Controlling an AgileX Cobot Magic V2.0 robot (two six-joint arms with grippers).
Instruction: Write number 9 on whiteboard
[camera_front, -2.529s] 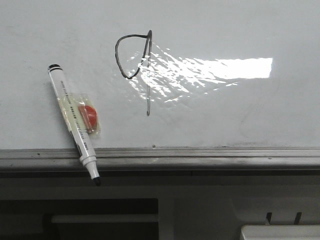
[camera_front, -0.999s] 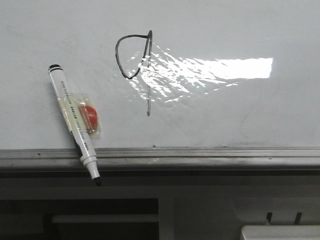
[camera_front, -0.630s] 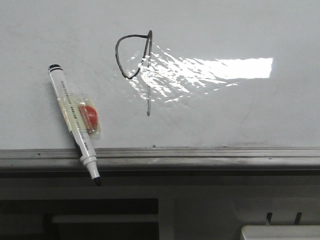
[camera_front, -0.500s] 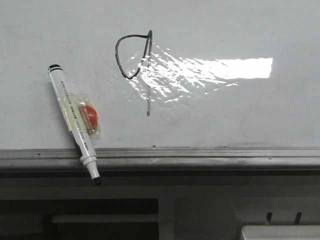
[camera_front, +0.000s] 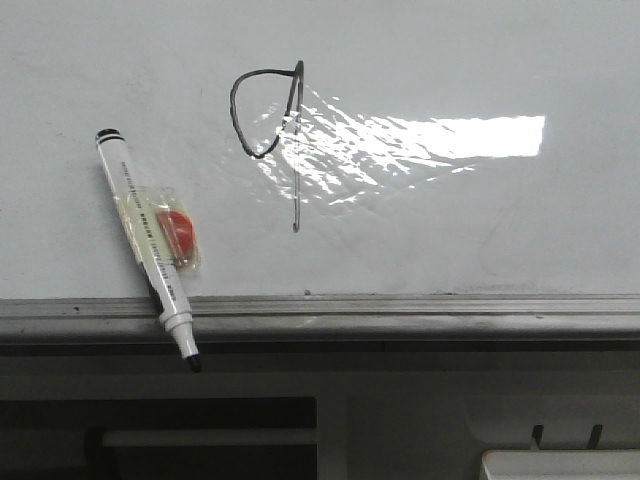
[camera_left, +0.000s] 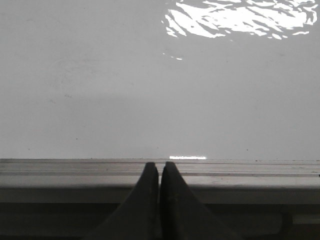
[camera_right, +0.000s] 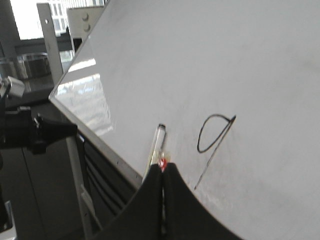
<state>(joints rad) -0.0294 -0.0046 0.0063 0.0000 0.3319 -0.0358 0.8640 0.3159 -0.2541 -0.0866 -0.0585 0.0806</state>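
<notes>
The whiteboard (camera_front: 450, 230) fills the front view, with a grey ledge (camera_front: 400, 315) along its bottom edge. The number 9 (camera_front: 296, 190) is drawn on it in thin dark line, a loop joined to a straight tail. A white marker (camera_front: 145, 240) with a red piece taped to it lies slanted against the board, its black tip over the ledge. No gripper shows in the front view. My left gripper (camera_left: 159, 166) is shut and empty in front of the ledge. My right gripper (camera_right: 163, 167) is shut, held away from the board; the marker (camera_right: 157, 142) and the 9 (camera_right: 215, 153) show beyond it.
A bright glare patch (camera_front: 430, 140) lies right of the 9. Below the ledge are a dark frame with a white bar (camera_front: 205, 437) and a white object (camera_front: 560, 465) at the lower right. In the right wrist view a black arm part (camera_right: 30, 132) is beside the board's edge.
</notes>
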